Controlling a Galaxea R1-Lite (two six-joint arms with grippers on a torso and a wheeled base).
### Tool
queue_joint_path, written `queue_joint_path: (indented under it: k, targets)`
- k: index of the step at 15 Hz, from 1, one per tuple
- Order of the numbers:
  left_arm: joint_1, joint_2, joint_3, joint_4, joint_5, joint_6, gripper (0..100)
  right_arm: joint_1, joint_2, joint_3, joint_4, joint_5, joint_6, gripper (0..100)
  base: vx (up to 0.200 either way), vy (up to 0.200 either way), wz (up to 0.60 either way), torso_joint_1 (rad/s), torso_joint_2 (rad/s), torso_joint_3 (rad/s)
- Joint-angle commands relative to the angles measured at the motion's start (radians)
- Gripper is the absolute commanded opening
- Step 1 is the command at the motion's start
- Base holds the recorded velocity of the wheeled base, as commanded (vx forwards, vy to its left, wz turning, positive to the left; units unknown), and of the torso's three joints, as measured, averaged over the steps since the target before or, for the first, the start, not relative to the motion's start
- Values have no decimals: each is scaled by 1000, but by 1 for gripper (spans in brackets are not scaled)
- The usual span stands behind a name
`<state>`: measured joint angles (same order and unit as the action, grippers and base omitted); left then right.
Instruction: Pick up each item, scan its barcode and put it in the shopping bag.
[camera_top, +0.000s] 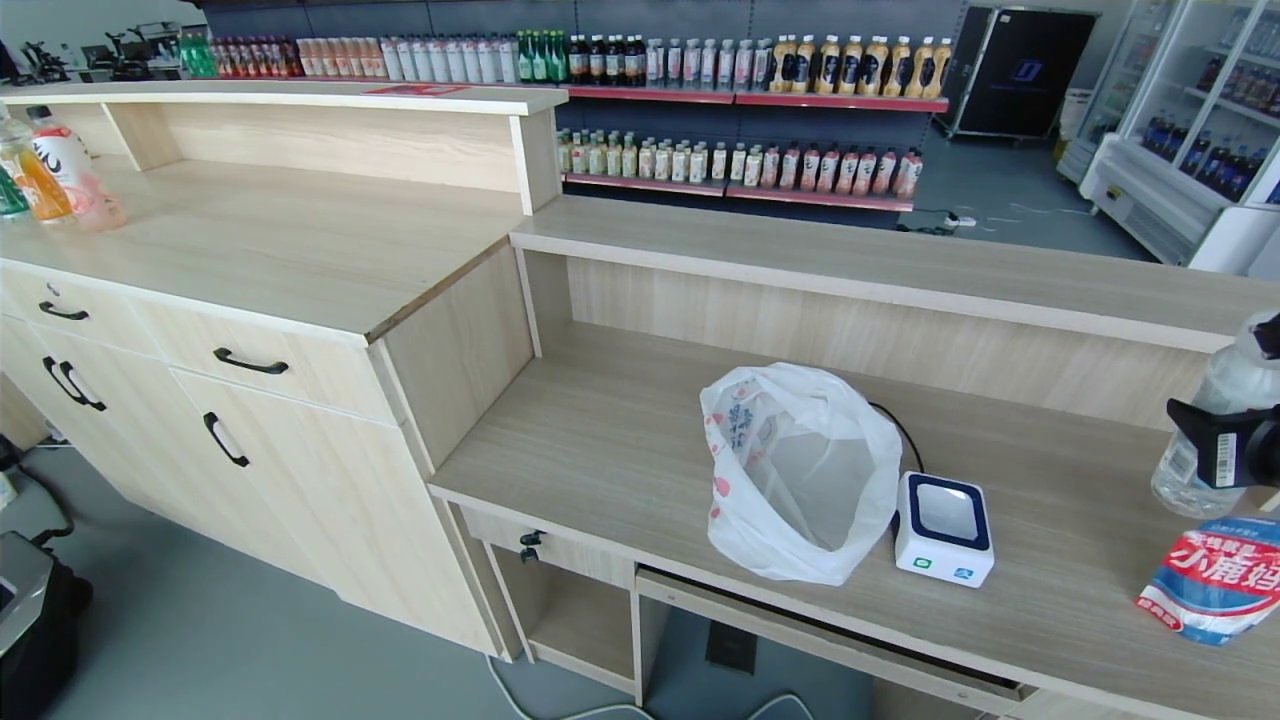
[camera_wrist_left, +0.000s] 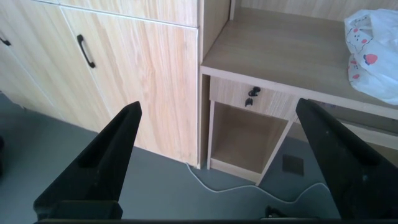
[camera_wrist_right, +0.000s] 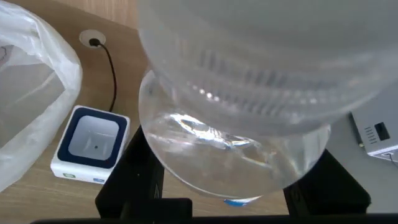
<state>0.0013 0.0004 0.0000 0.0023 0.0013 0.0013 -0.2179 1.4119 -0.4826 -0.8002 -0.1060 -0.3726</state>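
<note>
My right gripper (camera_top: 1235, 445) is shut on a clear water bottle (camera_top: 1215, 420), held off the desk at the far right. Seen from the right wrist, the water bottle (camera_wrist_right: 249, 93) sits between the dark fingers (camera_wrist_right: 134, 180) above the desk. The white barcode scanner (camera_top: 943, 527) with its blue-framed window stands on the desk right of the open white shopping bag (camera_top: 800, 470); both appear again as scanner (camera_wrist_right: 92, 146) and bag (camera_wrist_right: 31, 93). A blue and red snack packet (camera_top: 1220, 578) lies at the desk's right front. My left gripper (camera_wrist_left: 217, 162) hangs open over the floor, left of the desk.
A higher counter (camera_top: 280, 240) with drawers stands left, with drink bottles (camera_top: 50, 170) at its far end. A raised ledge (camera_top: 880, 265) runs behind the desk. The scanner's black cable (camera_wrist_right: 112, 68) runs to a desk hole. Shelves of drinks and fridges fill the background.
</note>
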Motion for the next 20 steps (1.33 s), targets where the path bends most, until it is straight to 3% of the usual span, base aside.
queue_joint_path:
  k: [1, 5, 10, 13, 20]
  targets:
    - [0, 0, 0, -1, 0, 0, 100, 34, 15, -1, -33, 5, -26, 0, 0, 0, 0, 0, 0, 0]
    - [0, 0, 0, -1, 0, 0, 100, 121, 133, -22, -169, 9, -23, 0, 0, 0, 450, -1, 3, 2]
    - [0, 0, 0, 1, 0, 0, 100, 238, 427, -91, -361, -84, -9, 0, 0, 0, 600, 3, 0, 6]
    - [0, 0, 0, -1, 0, 0, 100, 267, 585, -148, -425, 15, 76, 0, 0, 0, 0, 0, 0, 0]
    - [0, 0, 0, -1, 0, 0, 100, 313, 852, -222, -639, 26, 188, 0, 0, 0, 0, 0, 0, 0]
